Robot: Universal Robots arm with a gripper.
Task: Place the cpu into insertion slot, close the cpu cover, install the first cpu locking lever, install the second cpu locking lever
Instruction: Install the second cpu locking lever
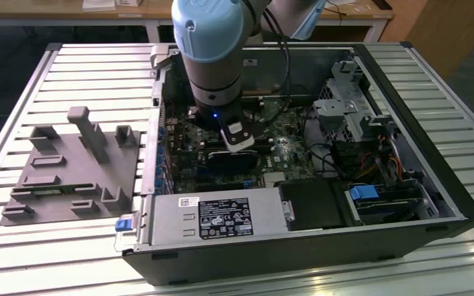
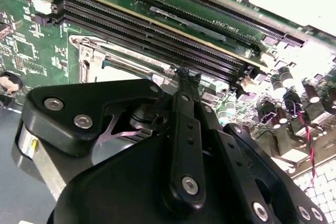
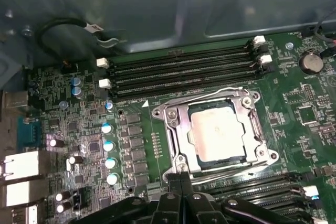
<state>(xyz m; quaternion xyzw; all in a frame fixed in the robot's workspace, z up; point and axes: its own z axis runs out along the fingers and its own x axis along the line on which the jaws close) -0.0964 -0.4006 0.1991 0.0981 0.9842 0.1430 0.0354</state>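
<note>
**A:** Silvery metal frames the chip. The cpu (image 3: 218, 132) lies flat in the insertion slot (image 3: 220, 162), and the cpu cover (image 3: 176, 129) looks to be down over it, with its window round the grey top.

**B:** And the gripper (image 1: 239, 147)?

**A:** It is in the middle of the exterior view, reaching down into the computer case (image 1: 434, 154) that takes up the exterior view's right. In both wrist views its fingers (image 3: 174, 183) are pressed together with nothing between them. The tips are just beside a corner of the cover.

**B:** So the step in hand is a lever?

**A:** I judge so. A thin locking lever (image 3: 236, 170) runs along the cover's edge nearest the fingertips. I cannot tell whether it is hooked.

**B:** How is it done well?

**A:** Bear on the rod itself with the closed tips, not on the cover or the green board (image 3: 315, 145). Press steadily and guide it sideways under its catch, because a sprung wire like that is likely to jump back if it slips. The memory slots (image 3: 178, 72) and the small capacitors (image 3: 107, 145) are near, so the arm has little room to swing wide.
</note>
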